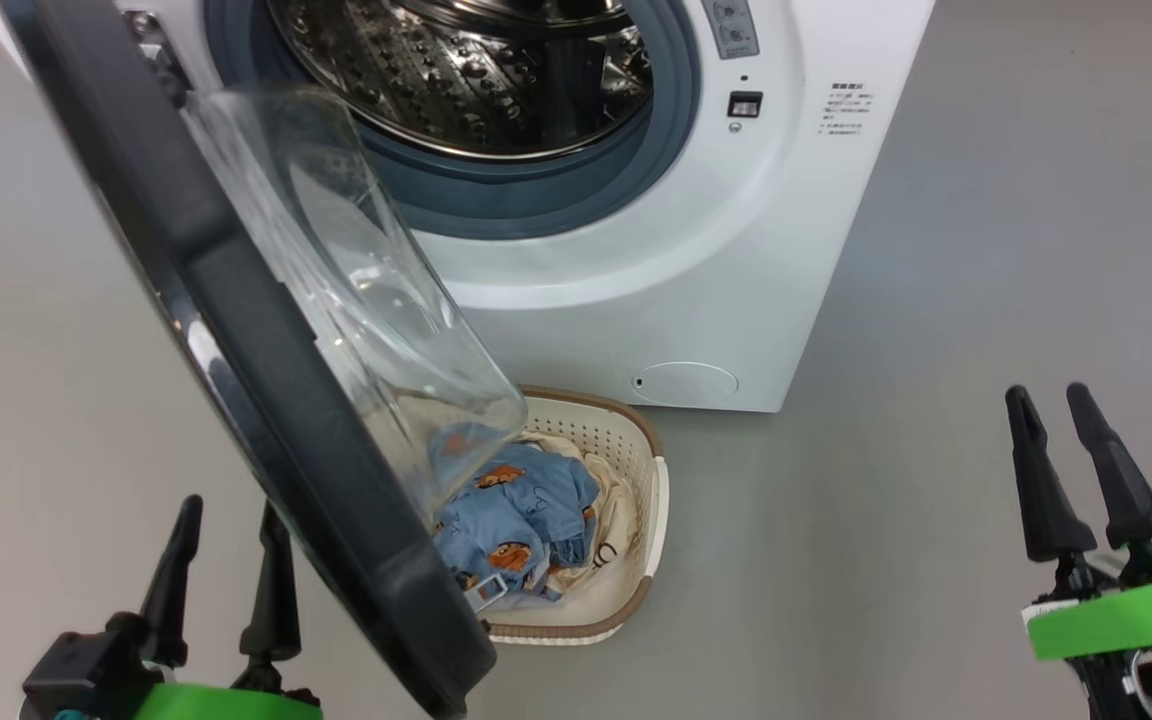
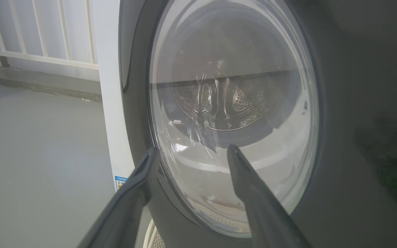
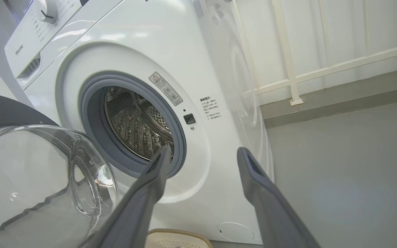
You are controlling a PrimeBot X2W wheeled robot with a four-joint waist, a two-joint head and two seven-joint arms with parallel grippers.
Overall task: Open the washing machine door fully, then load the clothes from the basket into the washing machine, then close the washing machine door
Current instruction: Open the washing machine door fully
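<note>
**Door half swung, the load waiting beneath it**

We judge the first step unfinished. The washing machine [image 1: 636,290] shows us its bare drum [image 1: 476,70], yet the washing machine door [image 1: 336,520] hangs only part way out. Its glass bowl [image 1: 366,300] leans over the basket [image 1: 608,432], which sits on the floor just in front of the machine. The clothes [image 1: 521,505], blue print over cream, lie in that basket, partly under the glass. Our left claw [image 1: 233,505] is spread and empty, just beside the door's outer face. Our right claw [image 1: 1047,392] is likewise spread and empty, well apart on the other side.

To do this well, we think the door should swing on toward our left until it clears the basket. The left claw sits where the door must travel, so we would either draw it aside or hook the black rim [image 1: 226,300] and pull. Otherwise the right claw could press the rim from the inner side. We would push on the rim, never the glass, and ease off near the hinge [image 1: 148,35].

The floor [image 1: 886,550] is smooth, plain grey. Behind the machine runs a white slatted wall [image 3: 322,41] above a low grey kerb [image 3: 339,100].
</note>
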